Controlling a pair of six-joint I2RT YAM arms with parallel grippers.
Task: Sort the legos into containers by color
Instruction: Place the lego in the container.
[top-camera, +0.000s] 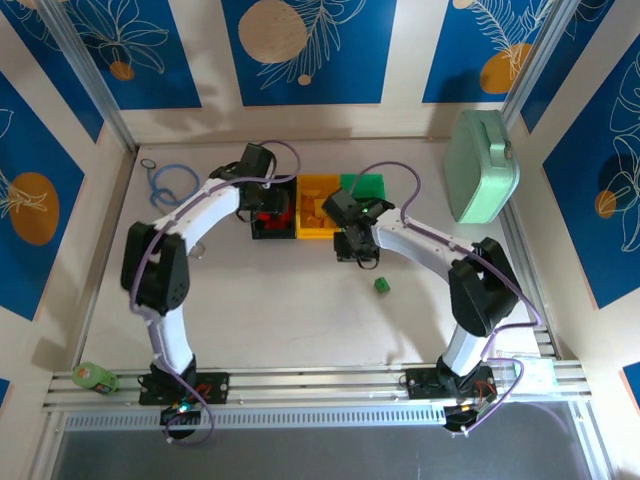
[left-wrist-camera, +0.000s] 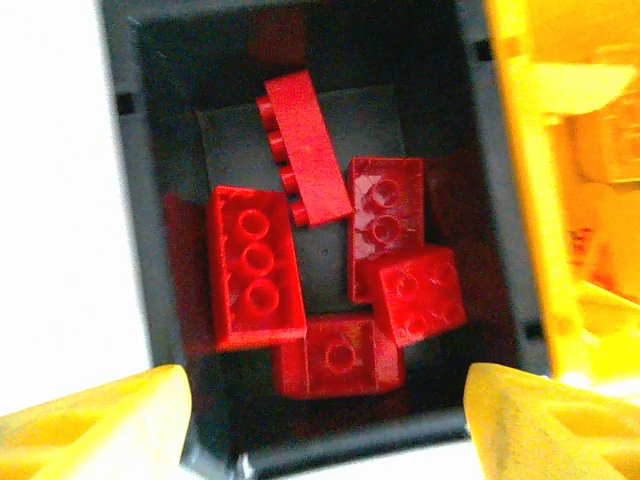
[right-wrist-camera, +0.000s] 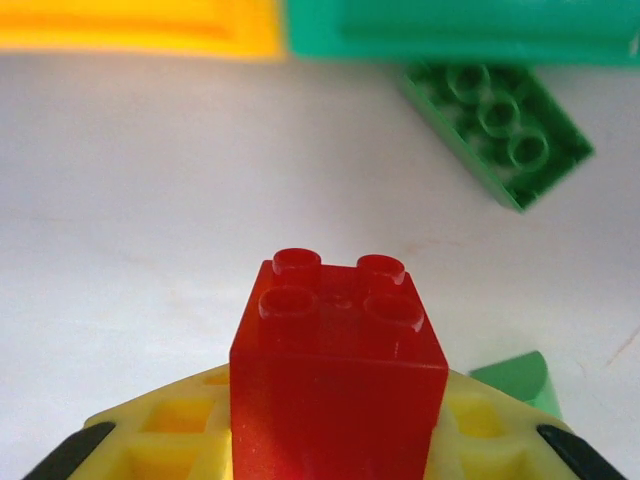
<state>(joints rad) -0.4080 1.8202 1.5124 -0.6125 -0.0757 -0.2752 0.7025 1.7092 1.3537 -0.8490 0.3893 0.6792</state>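
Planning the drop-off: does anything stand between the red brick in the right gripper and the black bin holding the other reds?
Yes. The left gripper hangs open directly over the black bin, occupying the space above it. The yellow bin also stands between the right gripper with its red brick and that bin.

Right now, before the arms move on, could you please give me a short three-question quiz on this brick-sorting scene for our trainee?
1. True or false: the right gripper is shut on a red square four-stud plastic brick.
2. The left gripper hangs open above which container? A) the black rectangular plastic bin holding red bricks B) a yellow bin C) a green bin
3. Fill in: the green oblong plastic brick on the white table lies with its ___ facing up.
Key: 1 true; 2 A; 3 underside.
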